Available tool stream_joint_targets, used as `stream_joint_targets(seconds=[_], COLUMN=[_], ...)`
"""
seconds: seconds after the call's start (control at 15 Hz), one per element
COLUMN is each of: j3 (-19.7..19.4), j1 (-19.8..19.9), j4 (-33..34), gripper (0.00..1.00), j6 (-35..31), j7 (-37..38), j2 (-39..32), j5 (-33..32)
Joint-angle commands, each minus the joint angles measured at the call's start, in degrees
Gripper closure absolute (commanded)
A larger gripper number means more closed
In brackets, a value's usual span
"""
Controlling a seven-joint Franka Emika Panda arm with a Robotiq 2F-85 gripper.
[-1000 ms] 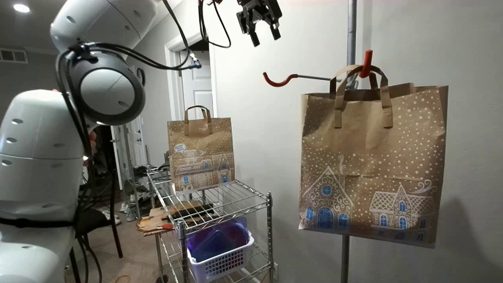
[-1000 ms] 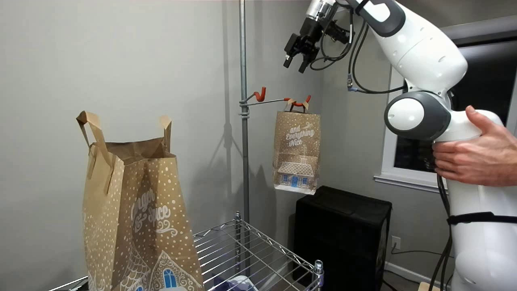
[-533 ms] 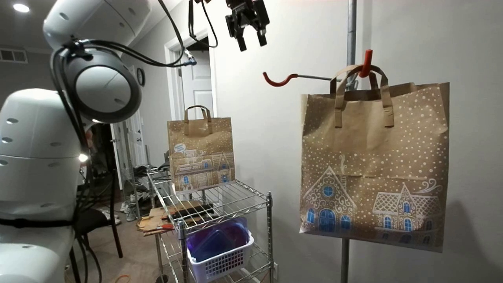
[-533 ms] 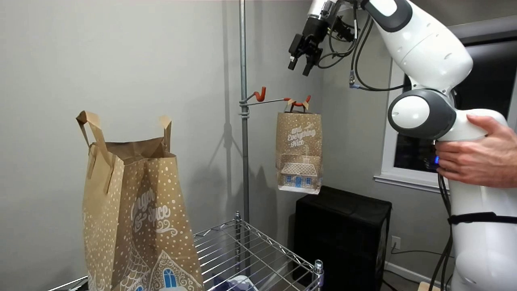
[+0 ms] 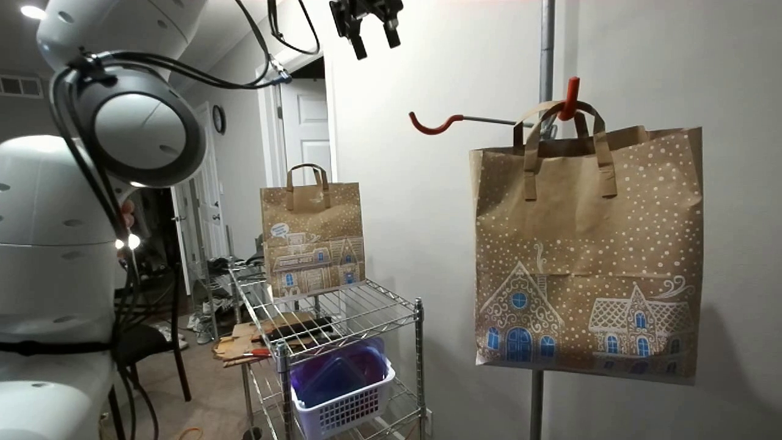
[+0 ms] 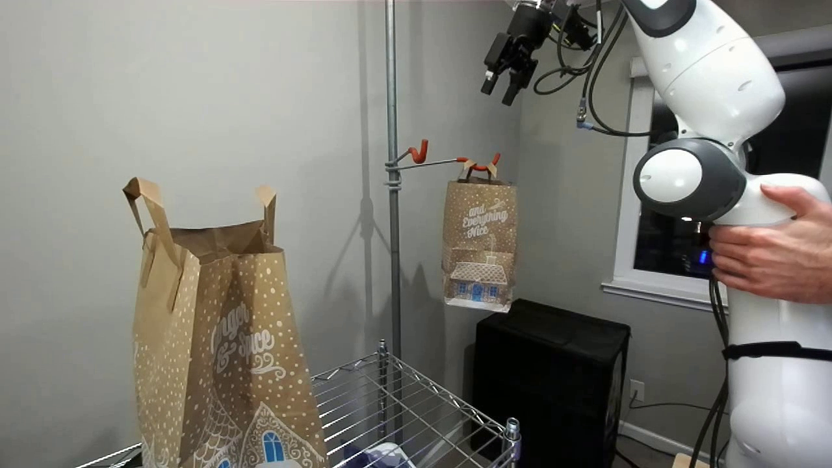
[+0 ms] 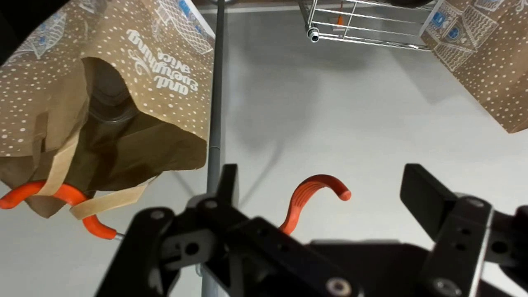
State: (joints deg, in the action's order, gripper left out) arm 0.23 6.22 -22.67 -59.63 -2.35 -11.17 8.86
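My gripper (image 5: 377,47) is open and empty, high in the air; it also shows in an exterior view (image 6: 498,94) and in the wrist view (image 7: 321,175). A brown paper bag (image 5: 586,256) with white dots and printed houses hangs by its handles from a red-tipped hook (image 5: 569,101). The bag is at the left of the wrist view (image 7: 173,74), its mouth open. A bare red hook (image 5: 434,128) sticks out from the same pole; in the wrist view this hook (image 7: 298,202) appears between the fingers, beyond them and apart. The gripper touches nothing.
A similar paper bag (image 5: 314,238) stands upright on a wire shelf (image 5: 385,305). A white basket (image 5: 348,410) with purple things sits below. The grey pole (image 6: 392,260) stands by the wall. A black box (image 6: 552,370) is at the back. A person's hand (image 6: 770,253) is at the arm.
The gripper, open throughout, has moved away from the pole and the hanging bag, dipping first and then rising. The hanging bag has swung slightly. The shelf bag has not moved.
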Motion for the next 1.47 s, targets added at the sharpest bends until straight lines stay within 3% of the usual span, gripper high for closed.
stream_joint_targets(seconds=[0.0,0.2,0.47,0.53,0.6,0.67,0.73,0.8,1.2,1.27,1.33,1.4], j3=[-1.73,-1.9,-1.72,-1.1,-1.1,-1.33,-1.1,-1.1,-1.13,-1.06,-0.77,-0.92], j1=[4.07,5.53,5.52,4.7,4.7,4.85,4.71,4.74,4.79,4.46,3.63,4.5], j4=[7.1,6.61,6.97,0.12,0.11,7.16,-0.02,-0.02,0.1,6.88,7.14,0.19], gripper=[0.0,0.0,0.0,0.0,0.0,0.0,0.0,0.0,0.0,0.0,0.0,0.0], j6=[3.96,8.4,7.28,6.41,6.4,9.6,6.4,6.4,6.4,9.82,9.68,7.29], j7=[-4.95,-5.99,-7.24,-4.37,-4.66,-4.37,-4.89,-4.9,-4.91,-4.18,-4.47,-4.9], j2=[-5.23,-4.96,-7.07,-0.24,-0.75,-4.99,-1.3,-1.31,-1.56,-4.95,-4.49,-0.37], j5=[0.29,0.81,0.2,-0.26,-0.26,0.37,-0.26,-0.26,-0.26,0.51,0.28,-0.19])
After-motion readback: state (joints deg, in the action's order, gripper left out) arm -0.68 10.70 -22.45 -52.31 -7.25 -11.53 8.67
